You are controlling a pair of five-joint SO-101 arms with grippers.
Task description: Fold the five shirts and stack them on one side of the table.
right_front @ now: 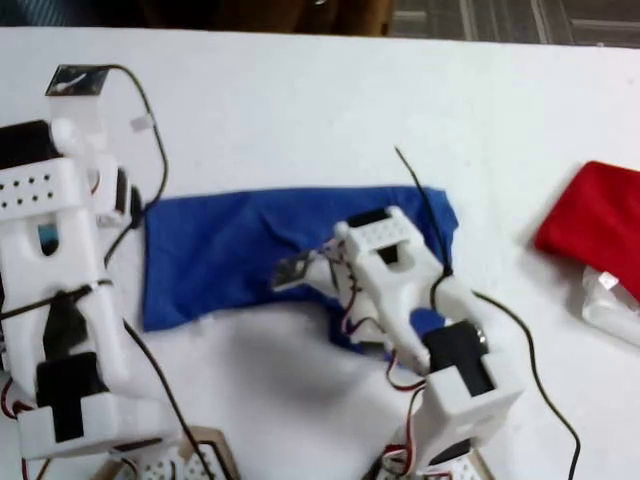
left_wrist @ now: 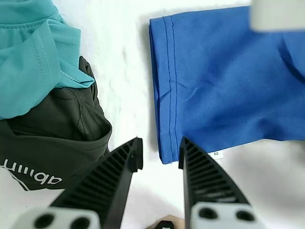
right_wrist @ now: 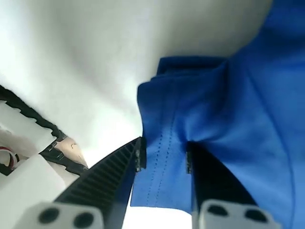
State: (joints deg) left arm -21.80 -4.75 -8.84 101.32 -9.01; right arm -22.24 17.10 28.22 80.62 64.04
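**Cloth, plastic and a matt white top**

Blue shirt [right_front: 230,250] of smooth knit cloth, mostly matt with a faint sheen, creased in places, with a double row of stitching along the hem. Teal shirt [left_wrist: 28,52] of finer cloth, slightly shiny. Black shirt [left_wrist: 62,133] of dull, soft cloth with a flat white print. Red shirt [right_front: 600,225] of soft matt cloth, and just beside it a clear, glossy plastic wrap [right_front: 612,300]. Table [right_front: 300,110] white, matt and faintly grainy. Left arm [right_front: 55,230] and right arm [right_front: 400,270] in matt white plastic shells with dull black motor blocks. Left gripper [left_wrist: 159,152] and right gripper [right_wrist: 164,155] alike: matt black plastic fingers [left_wrist: 114,171], ribbed along the outer faces, on white plastic mounts
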